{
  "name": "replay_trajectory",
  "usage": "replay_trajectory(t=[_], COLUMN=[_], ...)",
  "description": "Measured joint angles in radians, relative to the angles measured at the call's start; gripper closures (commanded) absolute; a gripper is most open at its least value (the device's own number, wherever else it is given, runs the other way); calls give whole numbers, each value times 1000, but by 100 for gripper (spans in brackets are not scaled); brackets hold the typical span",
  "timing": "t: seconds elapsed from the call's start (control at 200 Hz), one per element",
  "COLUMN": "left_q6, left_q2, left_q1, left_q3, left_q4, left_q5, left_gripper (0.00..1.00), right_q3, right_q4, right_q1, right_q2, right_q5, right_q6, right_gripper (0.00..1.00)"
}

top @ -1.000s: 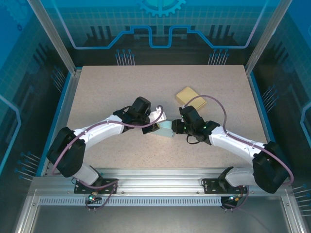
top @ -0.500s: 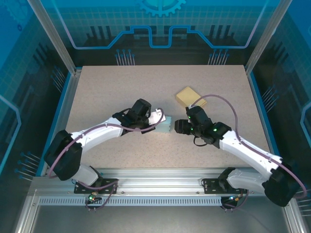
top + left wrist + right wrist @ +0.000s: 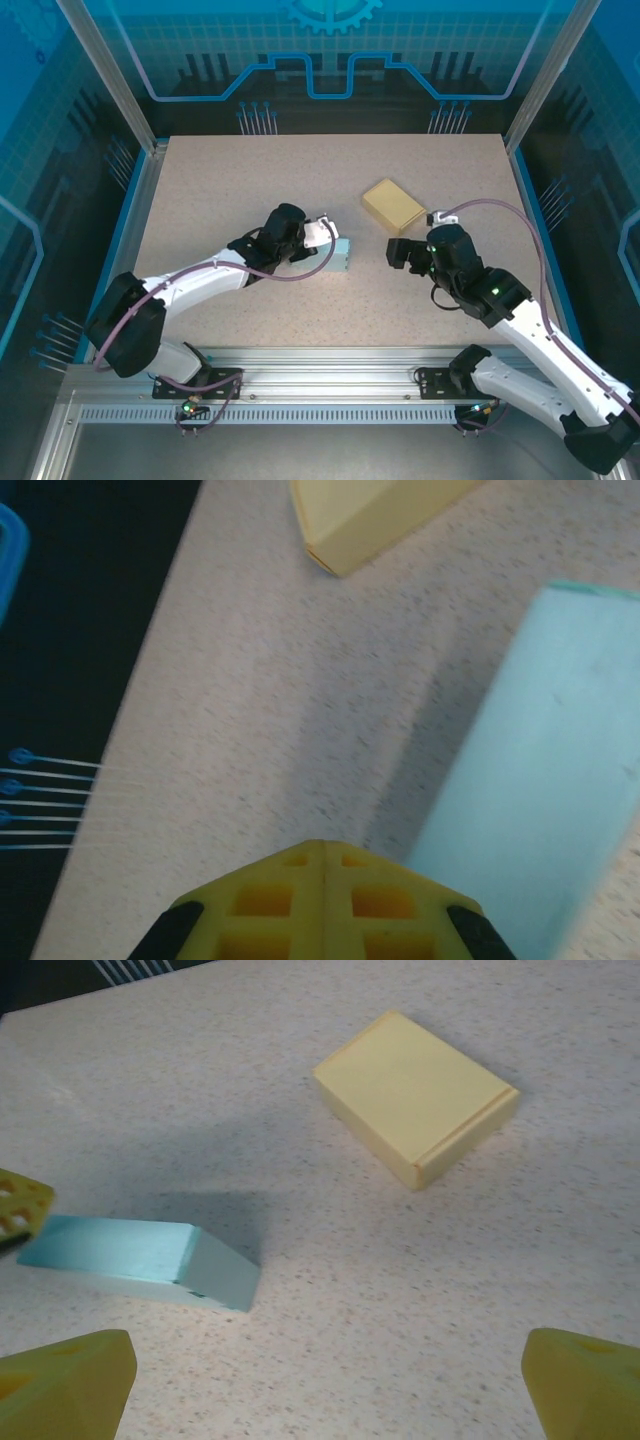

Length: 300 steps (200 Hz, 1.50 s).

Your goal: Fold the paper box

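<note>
Resting beside the closed left claw [image 3: 325, 854], blue paper box [image 3: 540, 770], right claw [image 3: 330, 1372] gaping empty

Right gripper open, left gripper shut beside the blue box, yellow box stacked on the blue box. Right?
No. The yellow box is not stacked on the blue box; it lies apart on the table, as the right wrist view shows. Rest holds: the right gripper is open, the left gripper shut beside it.

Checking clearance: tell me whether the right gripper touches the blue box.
Apart. Top view shows bare table between the right gripper and the blue box.
</note>
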Motion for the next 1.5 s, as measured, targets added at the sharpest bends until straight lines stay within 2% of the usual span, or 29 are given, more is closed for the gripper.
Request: replay_trajectory(t=[0.28, 0.385, 0.535, 0.59, 0.625, 0.73, 0.785, 0.925, 1.066, 1.231, 1.501], left_q6=[79, 100, 93, 76, 63, 31, 16, 3, 39, 59, 74], left_q2=[156, 192, 164, 140, 117, 39, 6, -24, 16, 119, 201], left_q1=[5, 9, 29, 43, 54, 91, 115, 170, 174, 173, 173], left_q3=[1, 3, 3, 3, 3, 26, 60, 178, 270, 322, 345], left_q4=[203, 237, 219, 202, 189, 102, 23, -186, -386, -528, -602], left_q5=[-64, -79, -71, -59, -48, 41, 136, 372, 494, 546, 562], left_gripper=[96, 92, 83, 73, 64, 18, 2, 1, 1, 1, 1], right_q3=[-29, -37, -37, -37, -37, -37, -37, -37, -37, -37, -37], right_q4=[-37, -39, -51, -58, -60, -61, -61, -62, -62, -62, -62], right_q1=[-6, -7, -12, -12, -12, -12, -13, -19, -19, -21, -25], right_q2=[-70, -93, -95, -92, -90, -75, -64, -40, -36, -36, -36], right_q5=[76, 79, 80, 80, 80, 77, 75, 72, 69, 68, 64], right_q6=[39, 48, 56, 58, 60, 61, 62, 69, 78, 84, 92], right_gripper=[0, 0, 0, 0, 0, 0, 0, 0, 0, 0, 0])
